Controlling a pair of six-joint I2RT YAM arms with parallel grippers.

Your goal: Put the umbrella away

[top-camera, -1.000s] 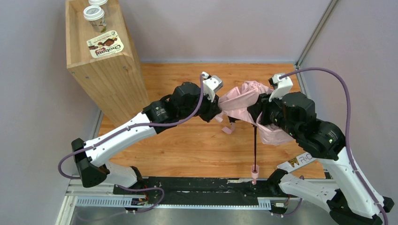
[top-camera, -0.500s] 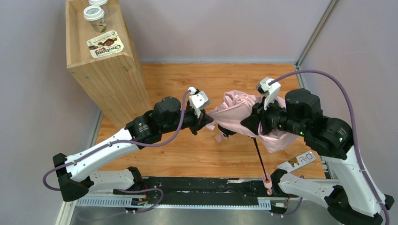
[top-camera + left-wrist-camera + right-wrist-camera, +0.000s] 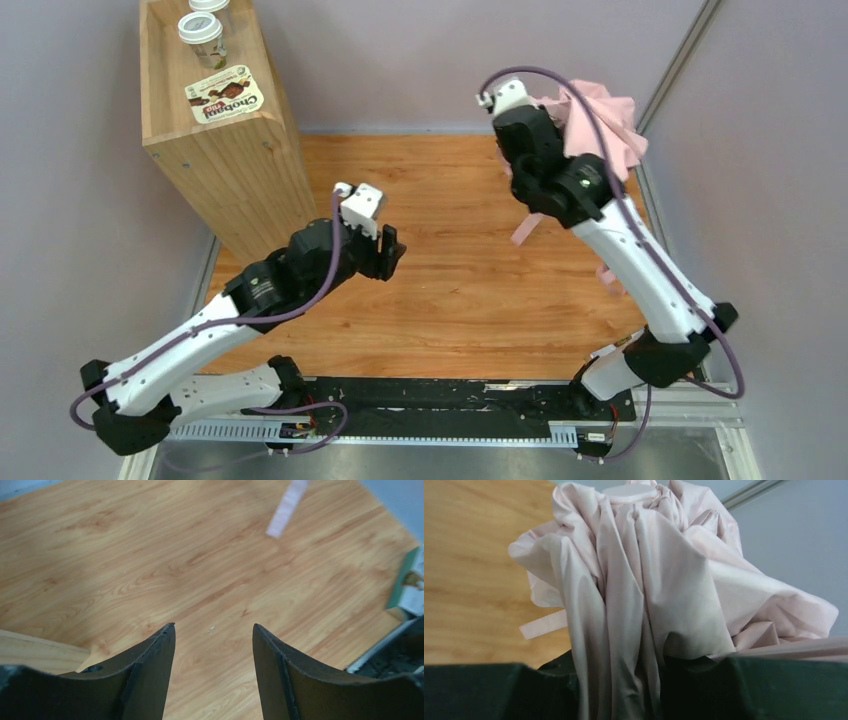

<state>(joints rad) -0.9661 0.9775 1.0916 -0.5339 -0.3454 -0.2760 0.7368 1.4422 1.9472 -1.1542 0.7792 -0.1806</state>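
Note:
The umbrella is a crumpled pale pink bundle held high at the back right corner, close to the wall. My right gripper is shut on its gathered fabric, which fills the right wrist view. A thin pink strap dangles below the bundle, and it also shows in the right wrist view as the strap. The shaft is hidden behind the right arm, but the handle shows partly beside it. My left gripper is open and empty over the wooden floor, far left of the umbrella. The left wrist view shows that left gripper with bare floor between its fingers.
A tall wooden box stands at the back left, with paper cups and a yoghurt lid on top. Grey walls close in the wooden floor. A black rail runs along the near edge.
My left gripper has let go of the umbrella, opened and drawn back to the left. The right arm has swung the umbrella up and away to the back right corner.

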